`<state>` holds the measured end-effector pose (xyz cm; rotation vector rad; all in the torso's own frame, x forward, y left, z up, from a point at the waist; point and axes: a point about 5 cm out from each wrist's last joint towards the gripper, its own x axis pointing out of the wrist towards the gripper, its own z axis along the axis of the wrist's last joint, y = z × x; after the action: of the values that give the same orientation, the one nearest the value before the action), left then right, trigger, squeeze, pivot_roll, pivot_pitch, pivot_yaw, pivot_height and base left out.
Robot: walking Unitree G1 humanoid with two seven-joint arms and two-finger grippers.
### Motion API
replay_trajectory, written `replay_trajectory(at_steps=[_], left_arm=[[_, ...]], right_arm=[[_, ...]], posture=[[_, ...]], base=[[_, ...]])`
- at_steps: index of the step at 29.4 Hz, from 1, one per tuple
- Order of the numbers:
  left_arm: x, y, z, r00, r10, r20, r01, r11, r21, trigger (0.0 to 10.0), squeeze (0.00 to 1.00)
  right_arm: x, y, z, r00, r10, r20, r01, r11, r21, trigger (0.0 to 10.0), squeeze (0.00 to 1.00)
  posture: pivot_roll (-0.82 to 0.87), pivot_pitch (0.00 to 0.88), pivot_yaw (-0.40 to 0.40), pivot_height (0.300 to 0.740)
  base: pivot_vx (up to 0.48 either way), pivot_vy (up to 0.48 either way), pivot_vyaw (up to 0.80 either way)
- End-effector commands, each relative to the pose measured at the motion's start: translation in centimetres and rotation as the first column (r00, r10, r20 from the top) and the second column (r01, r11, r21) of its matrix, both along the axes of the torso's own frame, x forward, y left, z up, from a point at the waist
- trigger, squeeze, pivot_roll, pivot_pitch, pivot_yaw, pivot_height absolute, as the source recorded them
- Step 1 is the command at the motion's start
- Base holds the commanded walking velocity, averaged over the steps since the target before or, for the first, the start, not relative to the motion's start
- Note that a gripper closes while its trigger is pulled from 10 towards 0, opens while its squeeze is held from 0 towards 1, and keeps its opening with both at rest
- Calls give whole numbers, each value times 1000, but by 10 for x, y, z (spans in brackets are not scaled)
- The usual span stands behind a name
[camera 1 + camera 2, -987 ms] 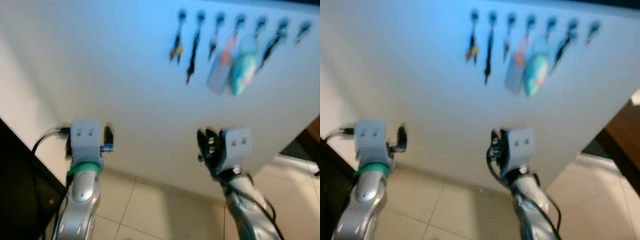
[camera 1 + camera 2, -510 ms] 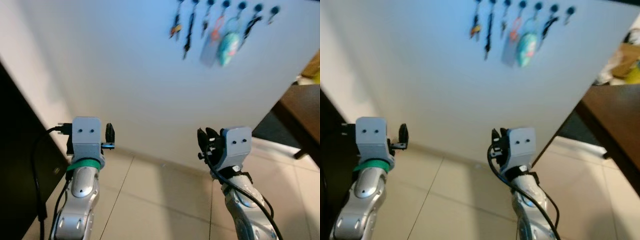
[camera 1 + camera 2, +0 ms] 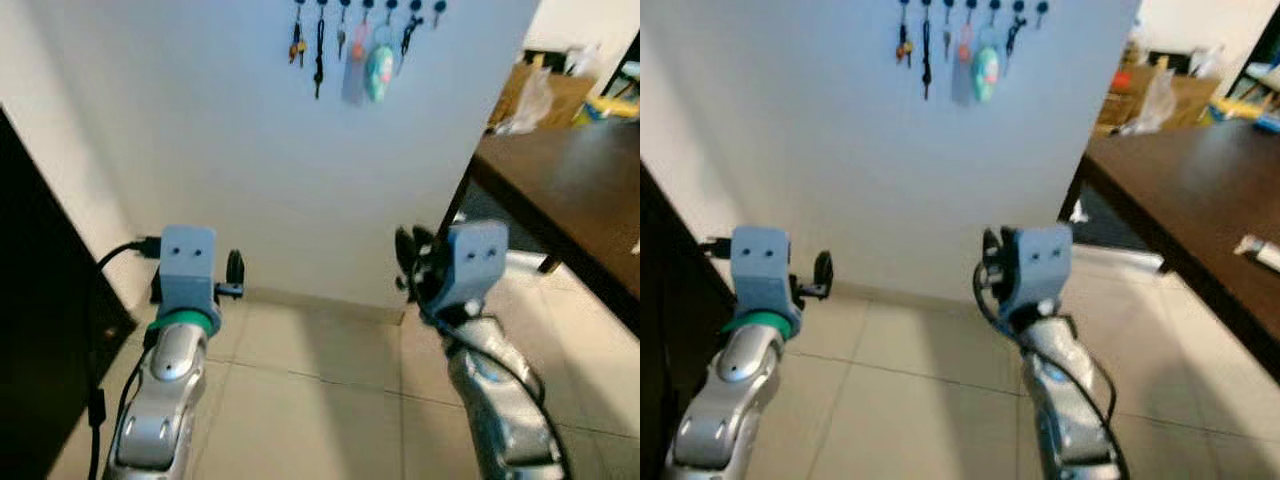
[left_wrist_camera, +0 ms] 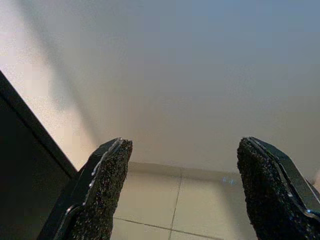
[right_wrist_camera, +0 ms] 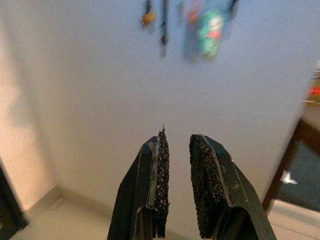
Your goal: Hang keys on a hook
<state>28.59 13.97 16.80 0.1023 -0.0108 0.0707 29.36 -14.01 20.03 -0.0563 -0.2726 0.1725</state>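
High on the white wall [image 3: 300, 180], keys [image 3: 345, 40] hang from a row of dark hooks [image 3: 368, 6], a teal tag [image 3: 985, 72] among them; any writing on it is too blurred to read. Both arms are raised toward the wall, well below the hooks. Left gripper [image 4: 182, 195] is spread wide, holding nothing. Right gripper [image 5: 178, 172] has its fingers a narrow gap apart with nothing between them. A dark table [image 3: 1200, 210] stands to the right, on tiled floor [image 3: 330, 400].

Soft dim light, bluish wall [image 3: 250, 150], slight motion blur.
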Motion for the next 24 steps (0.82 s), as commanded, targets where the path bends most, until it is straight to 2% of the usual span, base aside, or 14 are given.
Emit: replay_trajectory(at_steps=[1, 4, 9, 12, 24], left_arm=[[-1, -7, 5, 998, -57, 17, 57, 998, 19, 10000, 0], [3, -9, 7, 998, -64, 20, 64, 998, 0, 10000, 0], [9, -8, 9, 999, -40, 11, 40, 999, 2, 10000, 0], [16, 0, 10, 1000, -12, -16, 11, 999, -48, 10000, 0], [18, 1, 22, 997, -57, 59, 59, 997, -41, 10000, 0]], right_arm=[[3, -3, 1, 1000, -21, 4, 21, 1000, 9, 10000, 0], [10, 1, 11, 999, -12, 35, 11, 999, 30, 10000, 0], [17, 6, 12, 999, -9, 39, 7, 999, 42, 10000, 0], [23, 15, 13, 999, 3, 44, -6, 998, 62, 10000, 0], [25, 12, 9, 999, -5, 40, 2, 998, 65, 10000, 0]], posture=[[-181, 25, 80, 740], [-177, 17, 88, 740], [-176, 14, 89, 740], [-169, 8, 93, 740], [-163, 0, 101, 740]], base=[[0, 0, -800], [0, 0, -800], [0, 0, -800], [0, 0, -800], [0, 0, -800]])
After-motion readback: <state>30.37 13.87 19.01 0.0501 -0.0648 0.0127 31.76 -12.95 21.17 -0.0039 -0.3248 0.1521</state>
